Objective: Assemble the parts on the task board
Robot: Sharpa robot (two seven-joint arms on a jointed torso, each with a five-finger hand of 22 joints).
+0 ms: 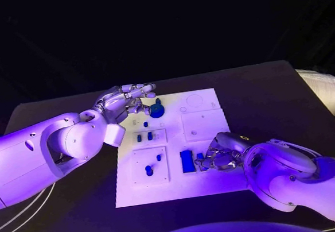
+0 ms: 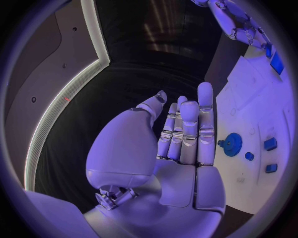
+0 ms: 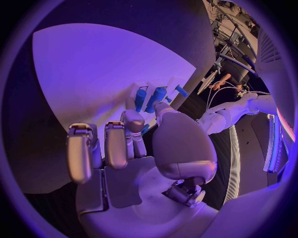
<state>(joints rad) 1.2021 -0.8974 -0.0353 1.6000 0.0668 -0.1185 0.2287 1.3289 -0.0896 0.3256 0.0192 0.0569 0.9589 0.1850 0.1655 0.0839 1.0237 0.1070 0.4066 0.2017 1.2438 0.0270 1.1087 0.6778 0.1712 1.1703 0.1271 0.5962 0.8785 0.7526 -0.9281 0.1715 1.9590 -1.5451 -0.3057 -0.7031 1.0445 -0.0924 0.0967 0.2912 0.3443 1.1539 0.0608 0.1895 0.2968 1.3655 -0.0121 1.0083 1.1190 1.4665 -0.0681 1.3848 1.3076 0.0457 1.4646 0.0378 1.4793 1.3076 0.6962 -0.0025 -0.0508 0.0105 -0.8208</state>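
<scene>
I've got the right hand (image 1: 220, 156) curled at the task board (image 1: 204, 124) near edge, holding nothing, above the small blue part (image 1: 199, 157) beside the blue block (image 1: 188, 161), w/ left hand (image 1: 124, 102) open, empty by the blue gear (image 1: 157, 110); next, I reckon: seat peg.

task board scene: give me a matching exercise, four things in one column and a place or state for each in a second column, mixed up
Things
1. left hand
2. right hand
3. blue gear
4. task board

Places or states
A. white plate in the middle of the table
B. at the board's near edge, beside a long blue part
C. open, fingers straight, at the board's far left corner
D. round, on the board's far part

Pairs: 1-C, 2-B, 3-D, 4-A
</scene>
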